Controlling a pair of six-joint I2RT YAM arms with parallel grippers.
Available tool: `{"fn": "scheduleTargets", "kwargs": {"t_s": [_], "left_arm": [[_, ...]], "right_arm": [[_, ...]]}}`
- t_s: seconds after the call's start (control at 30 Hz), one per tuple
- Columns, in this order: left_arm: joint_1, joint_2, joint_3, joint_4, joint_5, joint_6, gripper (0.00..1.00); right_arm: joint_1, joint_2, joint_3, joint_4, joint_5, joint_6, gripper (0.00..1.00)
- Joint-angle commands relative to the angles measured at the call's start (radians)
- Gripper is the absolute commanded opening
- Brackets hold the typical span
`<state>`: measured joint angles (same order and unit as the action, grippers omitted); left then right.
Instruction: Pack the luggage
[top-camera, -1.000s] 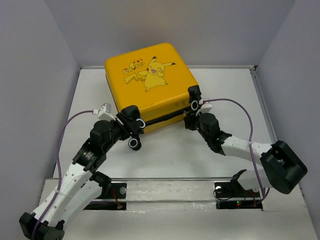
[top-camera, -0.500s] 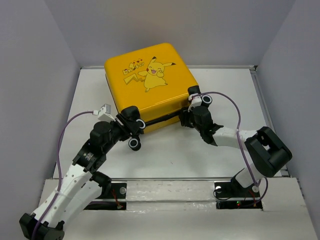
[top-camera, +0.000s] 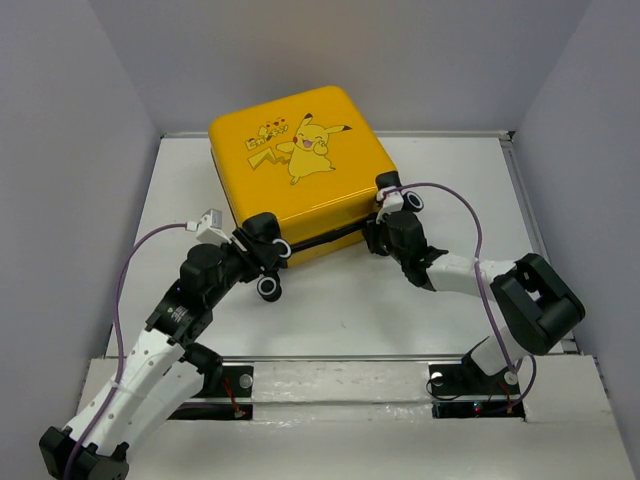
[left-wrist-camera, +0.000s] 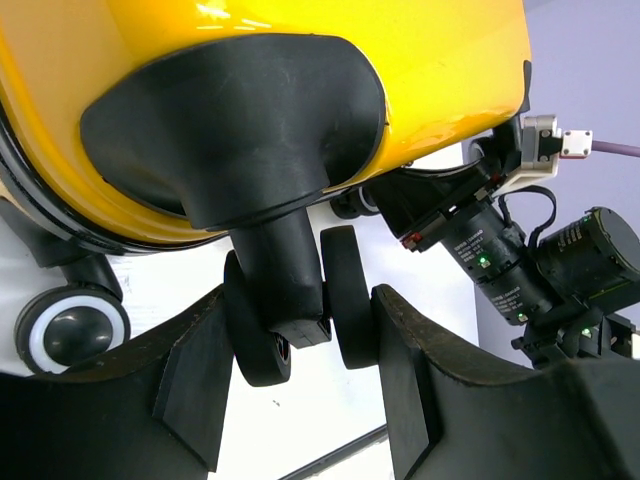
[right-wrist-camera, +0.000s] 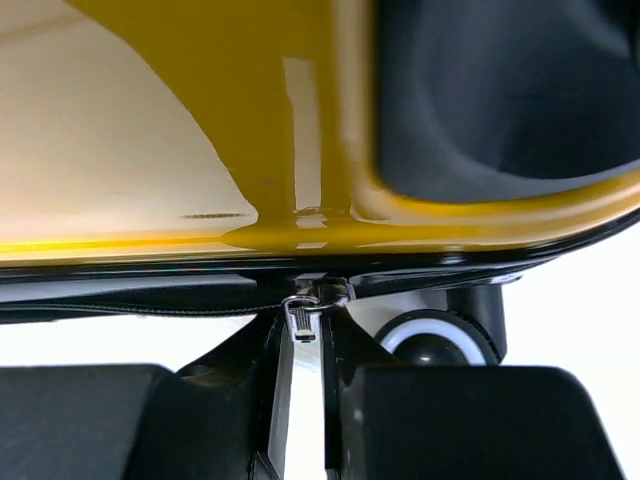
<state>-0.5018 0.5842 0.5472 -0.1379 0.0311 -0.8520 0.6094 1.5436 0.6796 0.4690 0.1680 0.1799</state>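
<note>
On table, luggage shut; left hand clamps caster, right hand zipper pull.

Yellow luggage w/ cartoon print, blk/white wheels, purple cable.

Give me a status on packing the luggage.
Done: the luggage lies closed, print side up. In hand: the right gripper pinches the zipper pull, while the left gripper brackets a caster wheel, contact unclear. Still to do: running the zipper round; how much is already zipped cannot be seen.
</note>
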Motion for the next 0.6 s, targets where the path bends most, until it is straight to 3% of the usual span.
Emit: {"fn": "scheduleTargets", "kwargs": {"t_s": [0.0,0.1,0.13,0.23,0.43,0.57], "left_arm": [[-0.011,0.005,0.046,0.379,0.171,0.019,0.06],[-0.011,0.109,0.111,0.457,0.255,0.004,0.06],[-0.011,0.133,0.129,0.471,0.271,-0.002,0.06],[-0.012,0.198,0.2,0.509,0.32,-0.031,0.06],[-0.011,0.215,0.307,0.511,0.386,-0.079,0.06],[-0.011,0.186,0.293,0.578,0.403,-0.151,0.06]], "right_arm": [[0.041,-0.057,0.054,0.057,-0.088,0.058,0.07],[0.231,-0.008,0.124,0.08,-0.088,0.105,0.07],[0.35,0.018,0.161,0.073,-0.073,0.105,0.07],[0.51,0.108,0.262,0.091,-0.071,0.138,0.07],[0.604,0.19,0.245,0.293,-0.159,0.282,0.07],[0.655,0.266,0.233,0.581,-0.196,0.346,0.07]]}}
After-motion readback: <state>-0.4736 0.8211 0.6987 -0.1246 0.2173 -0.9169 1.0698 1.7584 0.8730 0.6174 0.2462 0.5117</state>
